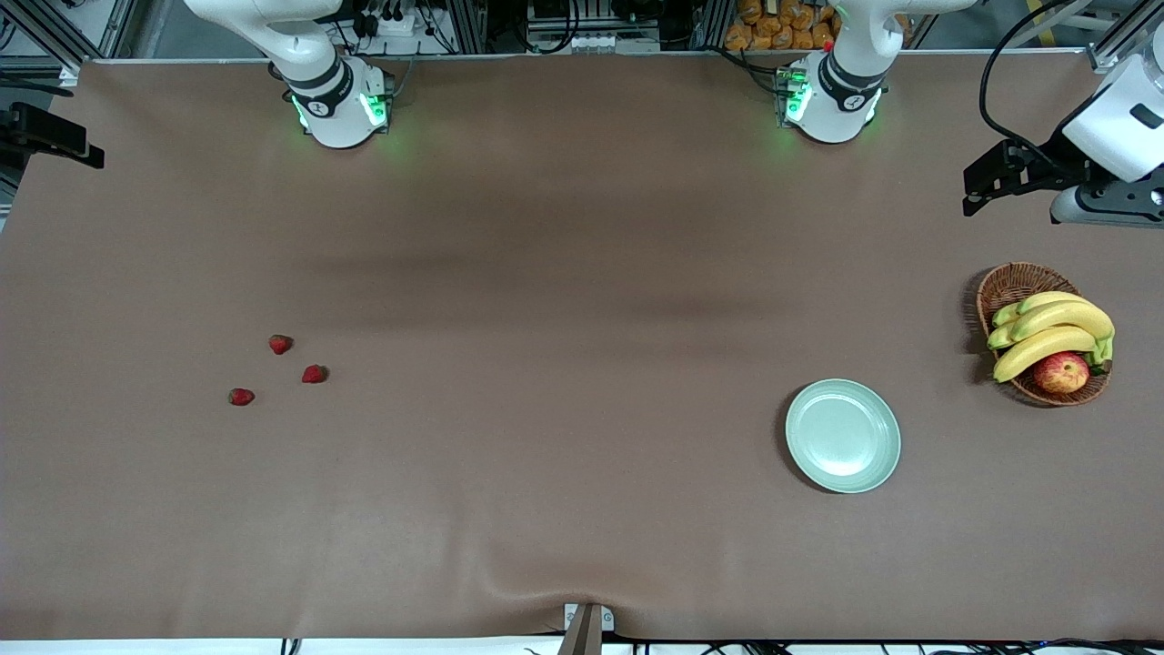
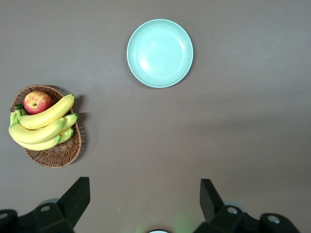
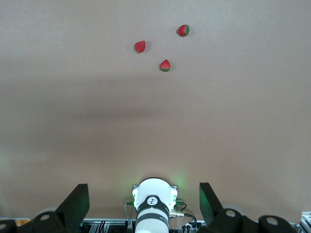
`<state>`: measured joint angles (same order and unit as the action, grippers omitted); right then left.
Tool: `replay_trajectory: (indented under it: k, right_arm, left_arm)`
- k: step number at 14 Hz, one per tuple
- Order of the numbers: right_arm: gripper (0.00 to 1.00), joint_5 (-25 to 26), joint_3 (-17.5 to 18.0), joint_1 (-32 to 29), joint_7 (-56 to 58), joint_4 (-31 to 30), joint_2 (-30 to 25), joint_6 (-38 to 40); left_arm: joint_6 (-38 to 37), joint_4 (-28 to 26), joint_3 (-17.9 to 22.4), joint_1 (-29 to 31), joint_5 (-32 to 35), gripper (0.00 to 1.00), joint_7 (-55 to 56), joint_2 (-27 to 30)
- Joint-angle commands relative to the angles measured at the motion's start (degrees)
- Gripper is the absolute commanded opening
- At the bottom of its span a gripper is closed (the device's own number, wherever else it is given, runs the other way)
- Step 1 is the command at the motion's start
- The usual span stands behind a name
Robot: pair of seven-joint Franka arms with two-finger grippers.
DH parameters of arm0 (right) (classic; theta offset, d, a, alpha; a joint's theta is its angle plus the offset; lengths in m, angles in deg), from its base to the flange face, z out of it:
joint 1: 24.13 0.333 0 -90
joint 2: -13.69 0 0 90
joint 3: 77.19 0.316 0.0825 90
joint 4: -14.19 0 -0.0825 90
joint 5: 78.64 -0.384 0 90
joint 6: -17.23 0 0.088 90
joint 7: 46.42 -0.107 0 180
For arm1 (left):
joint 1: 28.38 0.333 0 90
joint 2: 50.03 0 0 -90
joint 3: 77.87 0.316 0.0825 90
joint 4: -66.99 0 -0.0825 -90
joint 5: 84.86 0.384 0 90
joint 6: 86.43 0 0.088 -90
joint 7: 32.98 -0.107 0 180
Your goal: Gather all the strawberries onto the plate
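In the right wrist view, strawberries (image 3: 164, 65); plate (image 2: 160, 53) elsewhere.

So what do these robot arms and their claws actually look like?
Both arms are glossy white with black joint rings, rising from round white bases lit by green lamps. The left arm's base and the right arm's base each carry a small round logo. The left gripper and right gripper have black wedge-shaped fingers. A black cable loops above the left arm's white wrist.

No legible text, label or number anywhere (only unreadable base emblems)
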<state>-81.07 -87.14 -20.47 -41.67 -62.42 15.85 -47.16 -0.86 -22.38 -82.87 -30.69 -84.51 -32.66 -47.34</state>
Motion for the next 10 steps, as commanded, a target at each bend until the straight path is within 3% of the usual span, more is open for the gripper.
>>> replay_trajectory:
  k: [1,10]
  right_arm:
    - [1.0,-0.5,0.2,-0.4,-1.0,1.5,-0.2,0.3]
    - [1.0,-0.1,0.1,-1.4,-1.1,0.5,0.5,-2.1]
  left_arm:
    - [0.6,0.2,0.0,0.3,-1.2,1.0,0.5,0.1]
    - [0.7,0.3,0.4,0.6,-1.3,1.0,0.0,-0.6]
